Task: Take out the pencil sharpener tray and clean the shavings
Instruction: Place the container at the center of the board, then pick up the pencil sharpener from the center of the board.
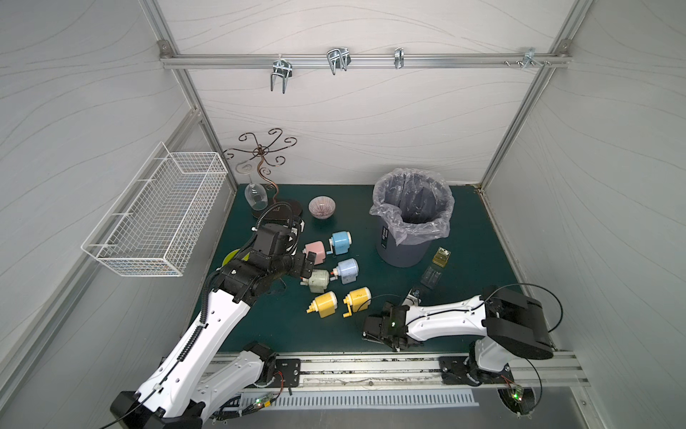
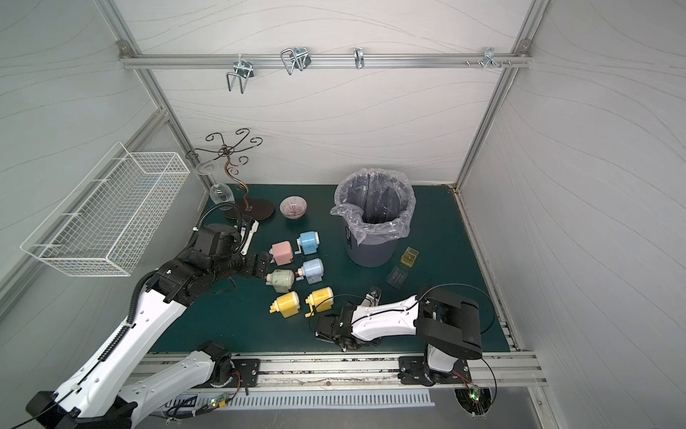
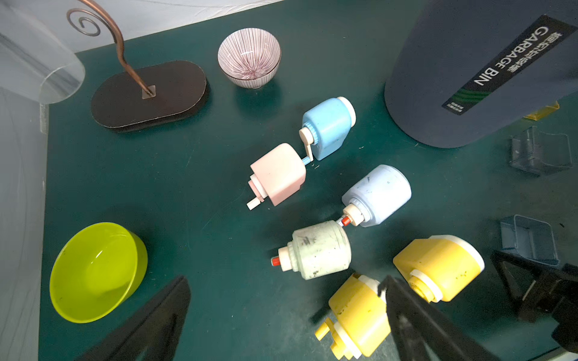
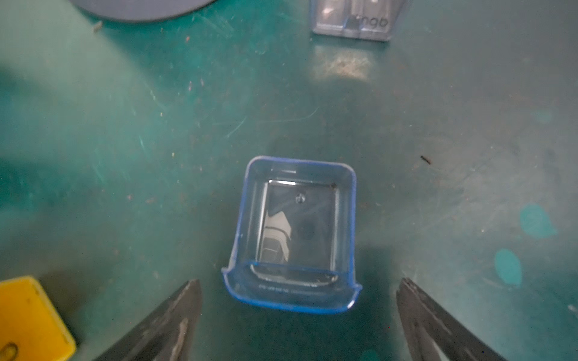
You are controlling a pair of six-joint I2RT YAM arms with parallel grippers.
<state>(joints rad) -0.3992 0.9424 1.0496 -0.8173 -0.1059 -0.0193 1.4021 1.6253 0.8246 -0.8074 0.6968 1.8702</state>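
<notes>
Here, a clear boxy blue tray (image 4: pixel 345 218) rests on scuffed mat (image 4: pixel 125 140)

Right wrist view is soft all over: the blue tray (image 4: pixel 294 237) swims out of focus, and the specks (image 4: pixel 190 85) on the counter (image 4: pixel 438 109) are too small to tell wood from dirt. My right gripper (image 4: pixel 298 281) runs off the bottom edge. A yellow sharpener (image 4: pixel 28 318) is clipped at the corner, and a second clear tray (image 4: pixel 353 18) is chopped by the top edge. In a top view, only a sliver of the green bowl (image 1: pixel 230 256) peeks past my left arm (image 1: pixel 260 267), and the bin (image 1: pixel 399 252) is light enough inside to show the liner's folds. In the left wrist view, the wine glass (image 3: pixel 37 62) blurs off the edge and the other yellow sharpener (image 3: pixel 356 309) sits partly behind my finger (image 3: pixel 413 322).
</notes>
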